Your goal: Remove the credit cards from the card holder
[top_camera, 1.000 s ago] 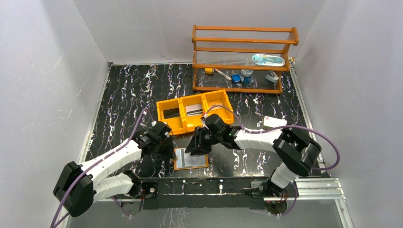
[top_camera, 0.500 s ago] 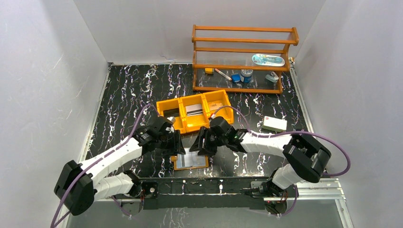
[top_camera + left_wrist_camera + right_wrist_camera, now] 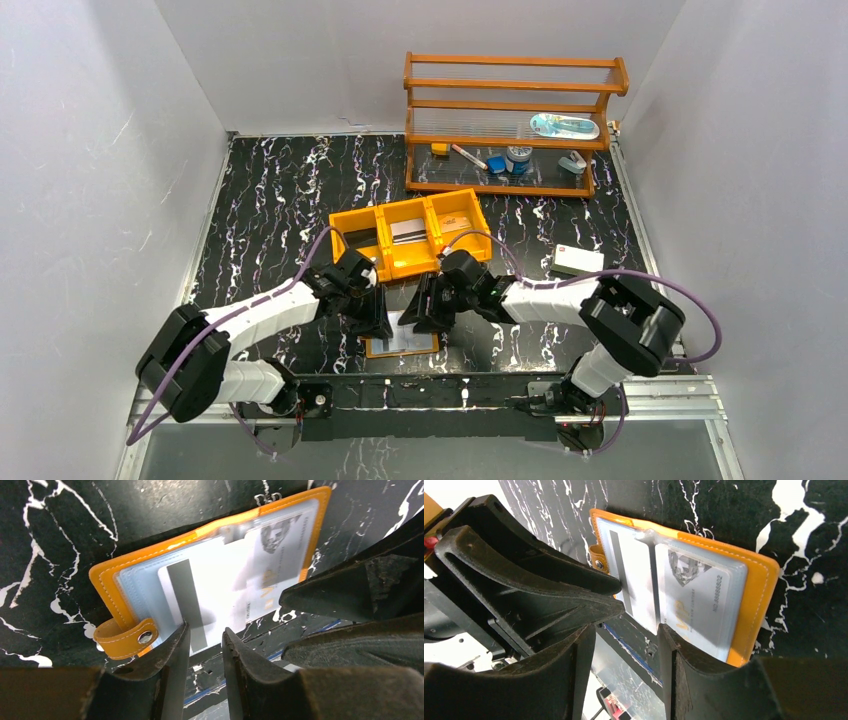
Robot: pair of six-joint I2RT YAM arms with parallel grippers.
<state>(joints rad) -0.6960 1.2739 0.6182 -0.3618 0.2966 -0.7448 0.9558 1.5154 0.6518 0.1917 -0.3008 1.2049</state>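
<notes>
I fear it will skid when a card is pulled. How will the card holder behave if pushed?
Probably slides: the card holder lies thin and flat on a smooth table. Its shiny pockets look slippery. Opened at a fold, it likely flexes there.

An orange tray [image 3: 405, 203] sits before a wooden rack [image 3: 510, 86], a white box [image 3: 578, 261] near.

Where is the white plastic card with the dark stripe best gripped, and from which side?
Grip the white striped plastic card by its near edge, which seems to stick out of the clear pocket within the rim of the open orange card holder. Approach low from the arms' side: the card lies flat and only that edge is free.
</notes>
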